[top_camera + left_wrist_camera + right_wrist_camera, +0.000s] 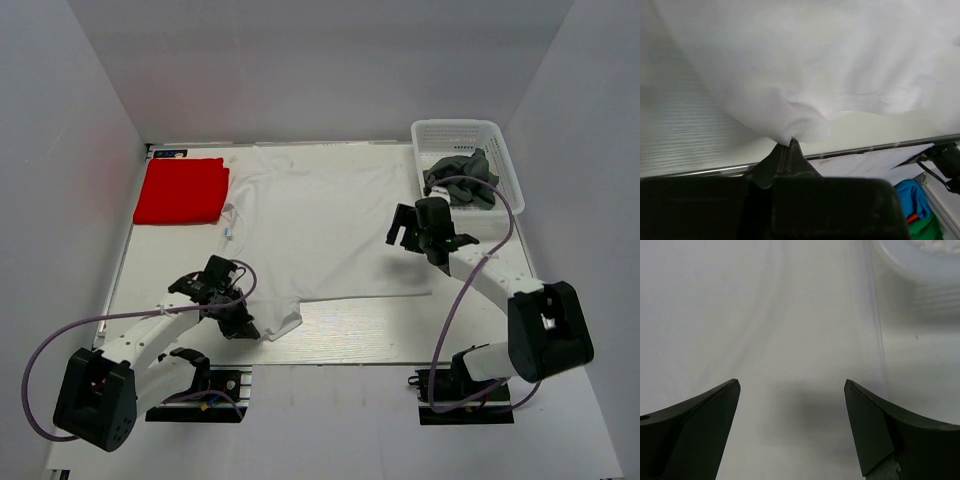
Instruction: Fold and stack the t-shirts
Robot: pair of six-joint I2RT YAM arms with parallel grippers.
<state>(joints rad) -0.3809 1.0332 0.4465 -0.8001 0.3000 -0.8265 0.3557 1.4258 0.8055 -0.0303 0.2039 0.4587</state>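
Observation:
The white t-shirt (325,225) lies spread over the middle of the table. My left gripper (243,322) is shut on its near left corner; the left wrist view shows the cloth (805,75) pinched at the closed fingertips and lifted slightly. My right gripper (408,232) is open and empty above the shirt's right edge; in the right wrist view its gripper (792,390) hovers over white cloth. The red t-shirt (182,190) lies folded at the far left. The dark grey t-shirt (462,178) sits crumpled in the basket.
The white lattice basket (498,150) stands at the far right, its corner also in the right wrist view (925,260). The table's near edge (880,146) runs just past my left fingers.

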